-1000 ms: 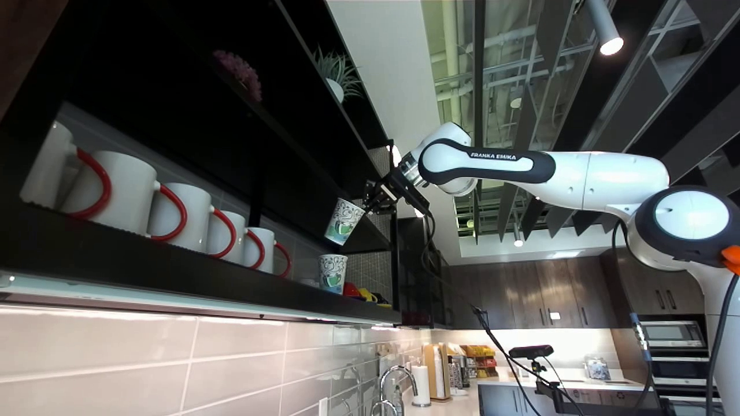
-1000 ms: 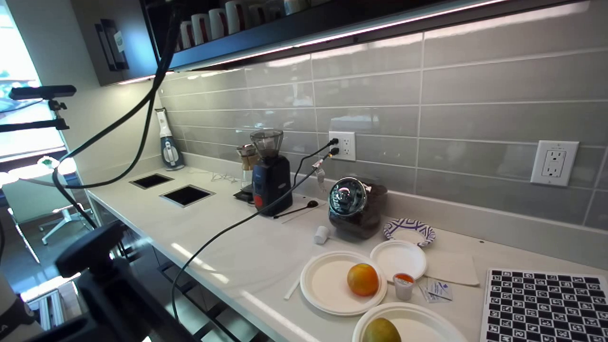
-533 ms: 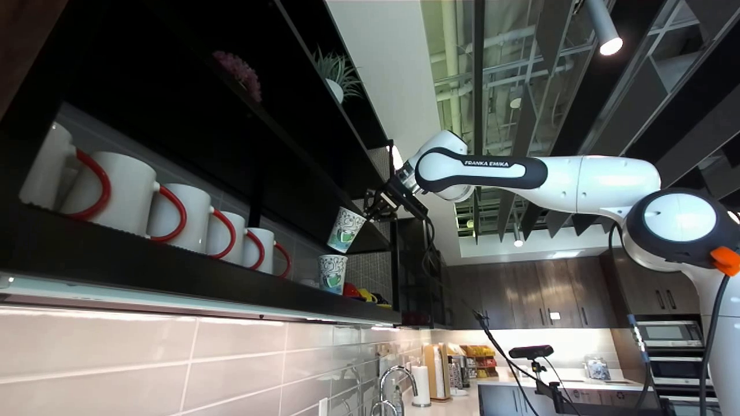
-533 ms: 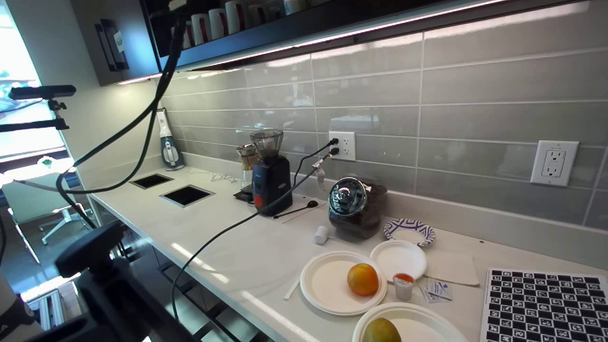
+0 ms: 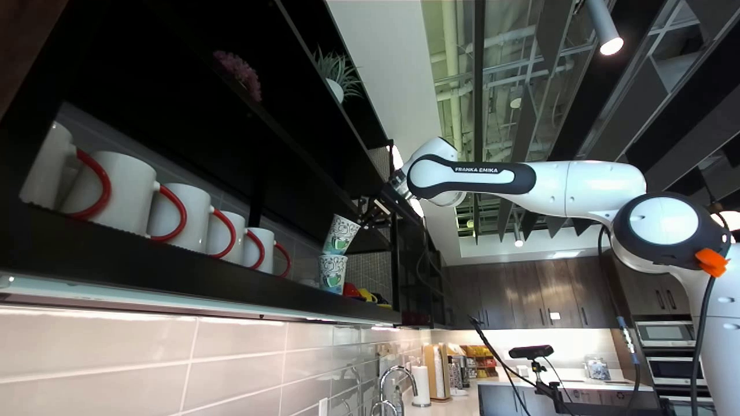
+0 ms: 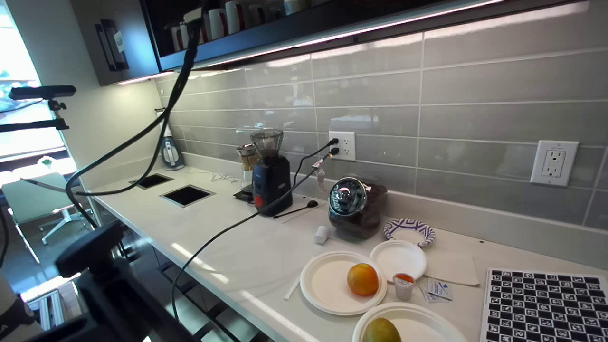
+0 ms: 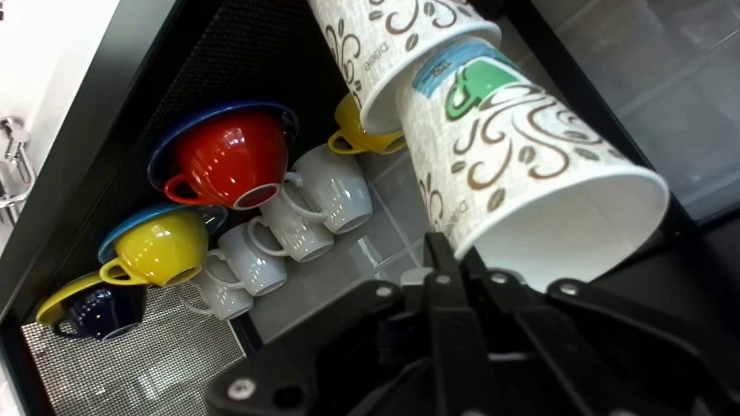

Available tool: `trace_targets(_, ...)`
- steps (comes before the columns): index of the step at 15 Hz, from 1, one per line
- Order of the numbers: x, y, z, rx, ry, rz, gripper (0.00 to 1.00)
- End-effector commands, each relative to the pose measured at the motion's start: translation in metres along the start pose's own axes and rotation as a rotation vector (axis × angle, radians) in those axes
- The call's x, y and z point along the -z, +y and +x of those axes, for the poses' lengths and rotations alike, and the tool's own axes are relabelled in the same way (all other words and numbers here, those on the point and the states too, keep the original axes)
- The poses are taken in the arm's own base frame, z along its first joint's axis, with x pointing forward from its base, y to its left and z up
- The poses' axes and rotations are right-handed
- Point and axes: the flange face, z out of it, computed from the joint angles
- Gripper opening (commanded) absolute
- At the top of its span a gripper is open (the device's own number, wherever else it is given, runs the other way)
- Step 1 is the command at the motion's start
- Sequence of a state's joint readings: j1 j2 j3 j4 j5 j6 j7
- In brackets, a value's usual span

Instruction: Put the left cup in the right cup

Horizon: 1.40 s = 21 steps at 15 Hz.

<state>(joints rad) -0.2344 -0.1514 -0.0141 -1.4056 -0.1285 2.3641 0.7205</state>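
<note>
Both cups are handleless white paper cups with brown swirls and a green cup print. My gripper (image 5: 364, 222) is shut on the rim of the left cup (image 5: 341, 236), which is tilted. The right cup (image 5: 332, 276) stands upright on the shelf directly below. In the wrist view the fingertips (image 7: 462, 254) pinch the near rim of the left cup (image 7: 509, 133). Its base overlaps the mouth of the right cup (image 7: 399, 40) and seems just inside the rim. How deep it sits is hidden.
White mugs with red handles (image 5: 124, 190) line the black shelf (image 5: 173, 260). Another shelf board is above. The wrist view shows a red cup (image 7: 231, 153), a yellow cup (image 7: 162, 245) and several white mugs (image 7: 335, 185) behind. A cable (image 6: 175, 95) hangs from the arm.
The arm has moved down and toward the shelf. The held left cup has come down from above the right cup to its mouth. The right cup has not moved. The cable has swung along.
</note>
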Motion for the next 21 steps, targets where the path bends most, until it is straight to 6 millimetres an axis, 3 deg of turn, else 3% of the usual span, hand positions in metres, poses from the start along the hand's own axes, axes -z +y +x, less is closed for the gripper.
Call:
trace_targets(1,-0.003,-0.005,0.008,-0.025,-0.001,-0.029,0.01)
trace_targets(16,-0.01,-0.009,0.012,-0.053,-0.064,-0.152,0.01)
trace_targets(17,-0.011,-0.009,0.012,-0.052,-0.064,-0.154,0.29)
trace_targets(19,-0.014,-0.011,0.013,-0.05,-0.058,-0.151,0.36)
trace_targets(21,-0.016,-0.013,0.014,-0.052,-0.053,-0.146,0.5)
